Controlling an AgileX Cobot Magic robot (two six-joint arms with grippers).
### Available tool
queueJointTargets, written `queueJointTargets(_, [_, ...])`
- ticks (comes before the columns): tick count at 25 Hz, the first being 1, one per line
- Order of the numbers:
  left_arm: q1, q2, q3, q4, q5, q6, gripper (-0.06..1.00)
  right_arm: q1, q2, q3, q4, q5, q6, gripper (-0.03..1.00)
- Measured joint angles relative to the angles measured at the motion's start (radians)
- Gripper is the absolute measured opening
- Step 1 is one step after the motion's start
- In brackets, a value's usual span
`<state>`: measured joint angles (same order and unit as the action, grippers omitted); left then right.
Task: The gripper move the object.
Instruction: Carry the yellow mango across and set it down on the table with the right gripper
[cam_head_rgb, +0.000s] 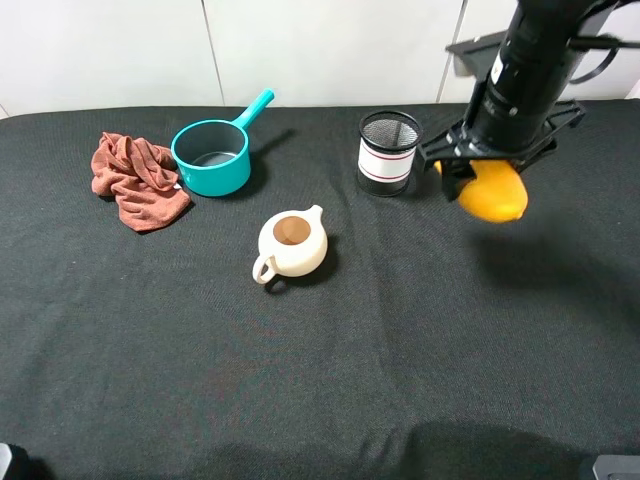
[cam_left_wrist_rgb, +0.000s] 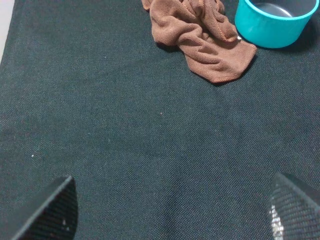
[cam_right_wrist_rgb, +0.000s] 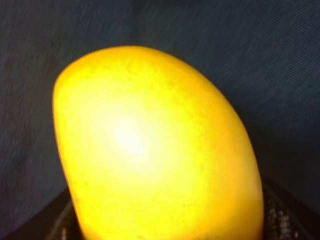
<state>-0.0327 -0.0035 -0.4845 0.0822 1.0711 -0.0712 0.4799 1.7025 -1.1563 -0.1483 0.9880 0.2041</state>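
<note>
The object, a smooth yellow-orange mango (cam_head_rgb: 493, 193), hangs in the air at the right of the exterior high view, clear of the black cloth-covered table (cam_head_rgb: 400, 350). My right gripper (cam_head_rgb: 487, 172) is shut on it from above, at the end of the bulky black arm. The mango (cam_right_wrist_rgb: 150, 150) fills the right wrist view, with dark fingers (cam_right_wrist_rgb: 282, 217) showing at either side of it. My left gripper (cam_left_wrist_rgb: 170, 210) is open over bare table, its two fingertips (cam_left_wrist_rgb: 50, 212) far apart and nothing between them.
A cream teapot (cam_head_rgb: 292, 243) sits mid-table. Behind it are a teal saucepan (cam_head_rgb: 212, 157), a crumpled brown cloth (cam_head_rgb: 135, 178) and a black mesh cup (cam_head_rgb: 388, 152), which stands just left of the held mango. The cloth (cam_left_wrist_rgb: 200, 35) and saucepan (cam_left_wrist_rgb: 272, 22) lie ahead of the left gripper.
</note>
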Motion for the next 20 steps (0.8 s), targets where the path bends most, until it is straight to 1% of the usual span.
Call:
queueJointTargets(6, [0.0,0.0,0.0,0.0,0.0,0.0,0.76,-0.077,0.0,-0.082,0.001,0.004,-0.034,0.47])
queueJointTargets(14, [0.0,0.0,0.0,0.0,0.0,0.0,0.76,-0.145,0.003,-0.177,-0.002,-0.014,-0.048,0.47])
queueJointTargets(17, [0.0,0.0,0.0,0.0,0.0,0.0,0.76,-0.171,0.028,-0.224,-0.001,-0.003,-0.066,0.47])
queueJointTargets(20, [0.0,0.0,0.0,0.0,0.0,0.0,0.76,-0.179,0.072,-0.285,0.0,0.025,-0.086,0.47])
